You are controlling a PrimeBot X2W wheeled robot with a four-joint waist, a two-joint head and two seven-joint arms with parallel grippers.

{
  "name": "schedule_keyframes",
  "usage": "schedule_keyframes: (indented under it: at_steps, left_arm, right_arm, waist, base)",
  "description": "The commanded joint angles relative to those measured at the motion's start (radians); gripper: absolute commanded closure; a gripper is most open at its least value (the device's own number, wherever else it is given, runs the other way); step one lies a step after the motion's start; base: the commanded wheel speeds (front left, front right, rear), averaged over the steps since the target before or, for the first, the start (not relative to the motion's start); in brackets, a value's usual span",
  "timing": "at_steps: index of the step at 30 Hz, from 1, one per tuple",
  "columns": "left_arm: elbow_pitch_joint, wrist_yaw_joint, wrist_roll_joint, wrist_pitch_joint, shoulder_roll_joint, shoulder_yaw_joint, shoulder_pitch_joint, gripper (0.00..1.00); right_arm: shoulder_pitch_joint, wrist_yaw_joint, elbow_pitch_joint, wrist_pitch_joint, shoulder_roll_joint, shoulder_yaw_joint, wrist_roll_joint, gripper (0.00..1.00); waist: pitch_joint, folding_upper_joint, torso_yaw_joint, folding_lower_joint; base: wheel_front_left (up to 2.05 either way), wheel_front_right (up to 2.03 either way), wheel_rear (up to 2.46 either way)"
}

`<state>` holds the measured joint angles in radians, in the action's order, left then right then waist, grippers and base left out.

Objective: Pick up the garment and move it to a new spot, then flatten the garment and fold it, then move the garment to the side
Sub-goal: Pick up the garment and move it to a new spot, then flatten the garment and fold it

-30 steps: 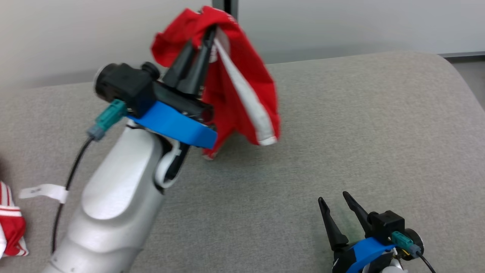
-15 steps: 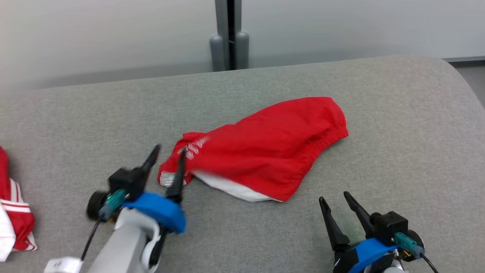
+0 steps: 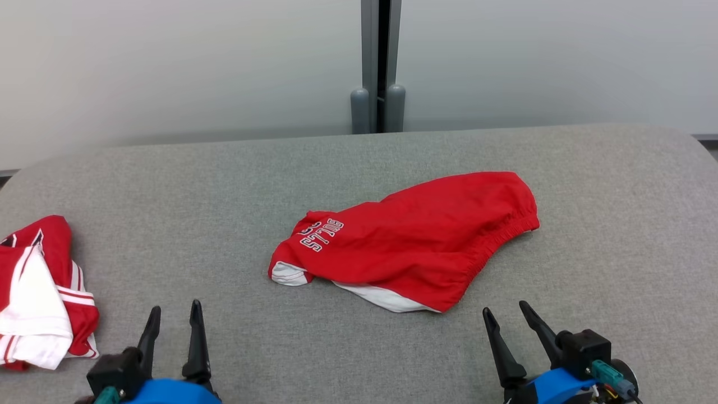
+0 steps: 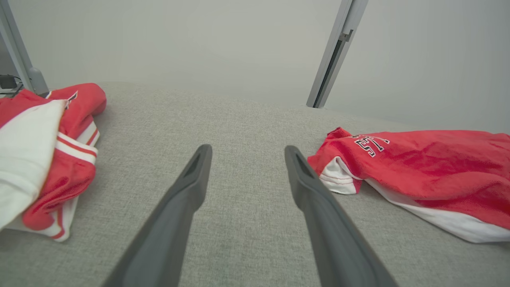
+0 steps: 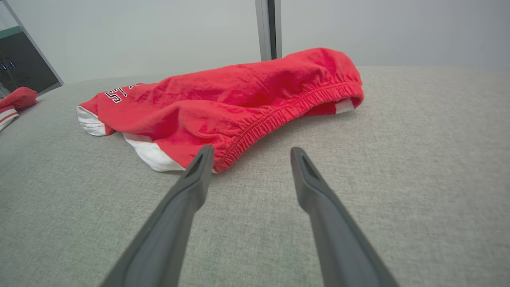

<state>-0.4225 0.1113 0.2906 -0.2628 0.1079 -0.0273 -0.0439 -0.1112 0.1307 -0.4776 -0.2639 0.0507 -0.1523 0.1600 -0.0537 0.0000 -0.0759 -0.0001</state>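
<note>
Nearest us, both grippers sit with fingers spread wide and nothing in them. Our left gripper [image 3: 175, 306] is well off to the near left of the red shorts [image 3: 415, 241], and our right gripper [image 3: 504, 306] is just in front of their elastic edge. Another red-and-white heap [image 3: 39, 292] sits far left of the shorts. The shorts lie rumpled mid-cushion [image 3: 224, 185], with a grey post [image 3: 378, 67] behind them.

Well left of the red shorts [image 3: 415, 241], a red-and-white garment [image 3: 33, 303] is cropped by the head view's edge.
</note>
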Motion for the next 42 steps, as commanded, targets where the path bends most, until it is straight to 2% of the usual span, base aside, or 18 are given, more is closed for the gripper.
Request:
schedule_keyframes:
  at_steps: [1,9,20,34,42]
  left_arm:
    - [0.012,0.007,-0.012,-0.003,-0.007,0.008,0.018,0.00]
    - [0.029,0.019,-0.038,-0.003,-0.050,-0.006,0.102,0.00]
    - [0.025,0.020,-0.026,-0.003,-0.056,-0.060,0.058,0.00]
    - [-0.082,0.020,0.014,-0.003,-0.020,-0.193,-0.136,0.00]
    - [-0.181,0.020,0.026,-0.003,0.002,-0.223,-0.247,0.00]
  right_arm:
    - [0.015,0.000,-0.002,-0.001,0.001,0.002,0.000,0.00]
    - [0.052,0.000,-0.017,-0.001,0.001,-0.002,0.004,0.00]
    - [0.027,0.000,-0.011,-0.001,0.001,-0.007,0.007,0.00]
    - [-0.052,0.000,0.017,-0.001,0.001,-0.031,-0.005,0.00]
    - [-0.081,0.000,0.029,-0.001,0.001,-0.038,0.000,0.00]
  waist:
    - [0.007,0.0000,0.000,0.0001]
    - [0.031,0.0000,0.019,0.0001]
    - [0.004,0.0000,0.037,0.0001]
    - [-0.145,0.0000,-0.001,0.0001]
    - [-0.214,0.0000,-0.042,0.0001]
  base:
    - [0.00,0.00,0.00]
    - [0.00,0.00,0.00]
    - [0.00,0.00,0.00]
    - [0.00,0.00,0.00]
    - [0.00,0.00,0.00]
